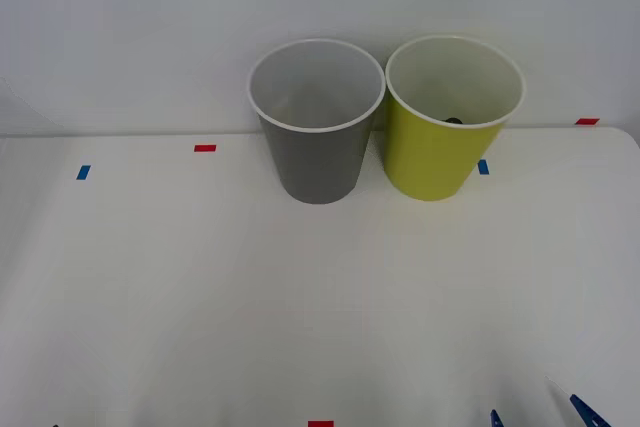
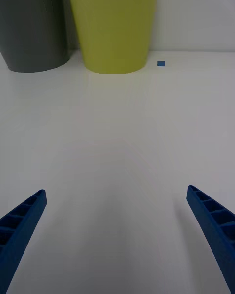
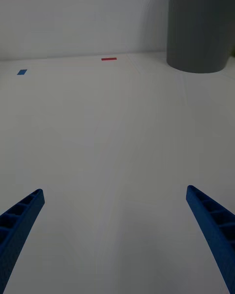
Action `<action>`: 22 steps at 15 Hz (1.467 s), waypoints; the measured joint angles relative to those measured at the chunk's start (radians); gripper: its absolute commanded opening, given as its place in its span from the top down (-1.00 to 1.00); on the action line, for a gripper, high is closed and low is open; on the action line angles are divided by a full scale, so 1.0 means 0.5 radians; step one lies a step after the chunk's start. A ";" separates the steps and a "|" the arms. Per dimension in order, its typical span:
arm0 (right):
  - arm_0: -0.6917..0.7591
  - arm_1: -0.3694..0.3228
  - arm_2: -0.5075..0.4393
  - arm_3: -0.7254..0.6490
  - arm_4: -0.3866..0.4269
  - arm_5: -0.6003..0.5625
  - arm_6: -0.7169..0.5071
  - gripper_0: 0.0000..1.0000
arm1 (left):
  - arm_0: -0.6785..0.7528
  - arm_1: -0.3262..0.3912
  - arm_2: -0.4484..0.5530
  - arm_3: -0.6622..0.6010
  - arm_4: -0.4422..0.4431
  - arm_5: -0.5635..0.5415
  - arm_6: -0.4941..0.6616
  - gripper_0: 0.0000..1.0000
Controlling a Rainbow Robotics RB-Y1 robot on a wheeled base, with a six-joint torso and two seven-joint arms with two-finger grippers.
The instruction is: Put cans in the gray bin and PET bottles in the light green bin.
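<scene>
Gray and yellow-green, side by side: the gray bin (image 1: 317, 137) stands upright at the far edge of the white table (image 1: 200, 297), and the light green bin (image 1: 450, 127) stands just beside it on the robot's right, nearly touching. Inside the light green bin, low against its near wall, a small dark round spot (image 1: 454, 121) peeks over the rim; what it is, cannot tell. Well back from the gray bin, at the near table edge, the right hand (image 2: 117, 235) hovers low with fingers spread wide, empty. The left hand (image 3: 115, 235) hovers likewise, fingers apart, nothing between them.
</scene>
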 measured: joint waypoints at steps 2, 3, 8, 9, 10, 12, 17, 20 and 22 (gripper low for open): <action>0.000 0.000 0.000 0.000 0.000 0.000 0.000 -1.00 | 0.000 0.000 0.000 0.000 0.000 0.000 0.000 -1.00; 0.000 0.000 0.000 0.000 0.000 0.000 0.000 -1.00 | 0.000 0.000 0.000 0.000 0.000 0.000 0.000 -1.00; 0.000 0.000 0.000 0.000 0.000 0.000 0.000 -1.00 | 0.000 0.000 0.000 0.000 0.000 0.000 0.000 -1.00; 0.000 0.000 0.000 0.000 0.000 0.000 0.000 -1.00 | 0.000 0.000 0.000 0.000 0.000 0.000 0.000 -1.00; 0.000 0.000 0.000 0.000 0.000 0.000 0.000 -1.00 | 0.000 0.000 0.000 0.000 0.000 0.000 0.000 -1.00; 0.000 0.000 0.000 0.000 0.000 0.000 0.000 -1.00 | 0.000 0.000 0.000 0.000 0.000 0.000 0.000 -1.00; 0.000 0.000 0.000 0.000 0.000 0.000 0.000 -1.00 | 0.000 0.000 0.000 0.000 0.000 0.000 0.000 -1.00; 0.000 0.000 0.000 0.000 0.000 0.000 0.000 -1.00 | 0.000 0.000 0.000 0.000 0.000 0.000 0.000 -1.00; 0.000 0.000 0.000 0.000 0.000 0.000 0.000 -1.00 | 0.000 0.000 0.000 0.000 0.000 0.000 0.000 -1.00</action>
